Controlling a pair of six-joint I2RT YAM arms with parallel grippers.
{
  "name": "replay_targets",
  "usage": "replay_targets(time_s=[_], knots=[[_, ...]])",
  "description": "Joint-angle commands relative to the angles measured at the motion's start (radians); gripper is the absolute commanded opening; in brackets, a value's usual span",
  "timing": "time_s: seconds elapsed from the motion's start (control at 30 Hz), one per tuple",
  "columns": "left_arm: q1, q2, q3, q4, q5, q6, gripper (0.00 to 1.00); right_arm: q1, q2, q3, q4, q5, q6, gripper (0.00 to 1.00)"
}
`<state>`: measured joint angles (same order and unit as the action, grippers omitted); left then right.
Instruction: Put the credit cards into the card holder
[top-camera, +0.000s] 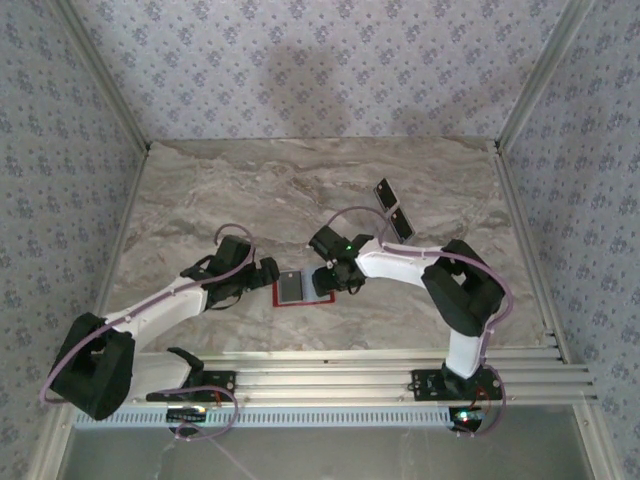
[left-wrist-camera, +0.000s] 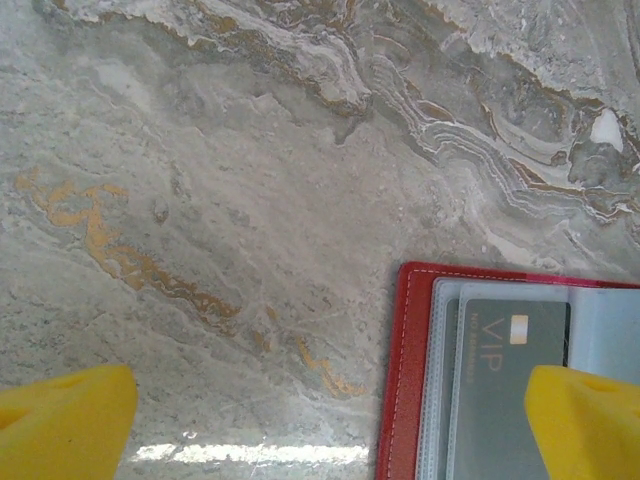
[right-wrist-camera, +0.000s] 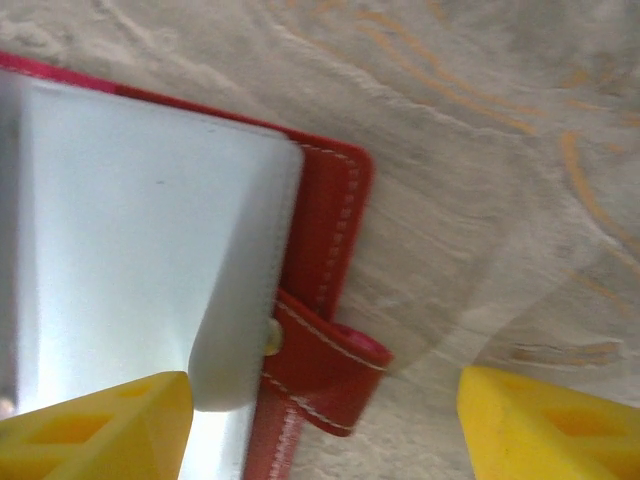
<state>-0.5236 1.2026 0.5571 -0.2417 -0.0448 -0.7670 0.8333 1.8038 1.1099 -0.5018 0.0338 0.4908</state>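
Red card holder (top-camera: 300, 304) lies open and flat on the counter (top-camera: 200, 190), near-centre, between the two arms. Inside it are clear plastic sleeves. A silvery grey card (top-camera: 291, 287) sits in its left half.

Left wrist view: the card holder (left-wrist-camera: 405, 380) has a red leather-look border, pale stitching and a rounded corner. The silvery grey card (left-wrist-camera: 510, 390) is matte, printed "VIP" with a small pale chip, and lies under the sleeve film.

Right wrist view, opposite end: the card holder (right-wrist-camera: 320, 220) has a glossy sleeve washed out by glare. A stitched red strap (right-wrist-camera: 330, 370) with a small metal stud hangs off the edge onto the counter.

Top view: the far black card (top-camera: 385, 193) and the near black card (top-camera: 401, 222) are glossy thin rectangles, close together on the counter. They lie beyond the right arm, well apart from the card holder.

The counter is a marble pattern, grey-beige with rust and white veins.

Left fingers (top-camera: 268, 275) sit just beside the holder's left edge and are spread wide, pinching nothing. One yellow fingertip (left-wrist-camera: 60, 425) is over bare counter, the other over the sleeve. The white arm stretches low from its base at the near left.

Right fingers (top-camera: 333, 280) are at the holder's right edge, also spread and pinching nothing. One yellow fingertip (right-wrist-camera: 95, 430) is over the sleeve and the other over the counter, with the strap between them. The right arm's elbow is raised and its forearm reaches left.
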Motion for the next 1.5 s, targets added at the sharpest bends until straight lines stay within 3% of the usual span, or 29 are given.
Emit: replay_targets(time_s=[0.0,0.4,0.73,0.83,1.0,1.23,1.37,1.47], knots=[[0.002,0.003,-0.011,0.007,0.005,0.016,1.00,-0.023,-0.053,-0.026,-0.002,-0.003,0.025,0.73],[0.001,-0.001,-0.017,0.002,-0.008,0.018,1.00,-0.099,-0.017,-0.056,0.019,-0.038,0.025,0.69],[0.000,0.003,-0.007,-0.010,-0.013,0.032,1.00,-0.135,-0.114,-0.124,0.046,-0.022,0.027,0.60],[-0.004,0.006,-0.003,-0.016,-0.018,0.036,1.00,-0.127,-0.138,-0.120,0.049,-0.024,0.033,0.60],[-0.011,0.016,0.005,-0.016,-0.025,0.039,1.00,-0.086,-0.145,-0.074,0.038,-0.017,0.035,0.69],[-0.022,0.040,0.016,-0.007,-0.027,0.039,1.00,-0.077,-0.039,-0.019,0.016,-0.017,0.027,0.69],[-0.027,0.046,0.021,-0.004,-0.027,0.040,1.00,-0.108,-0.016,-0.056,0.017,-0.010,0.035,0.61],[-0.031,0.043,0.023,-0.005,-0.030,0.041,1.00,-0.136,-0.051,-0.103,0.034,-0.011,0.045,0.49]])
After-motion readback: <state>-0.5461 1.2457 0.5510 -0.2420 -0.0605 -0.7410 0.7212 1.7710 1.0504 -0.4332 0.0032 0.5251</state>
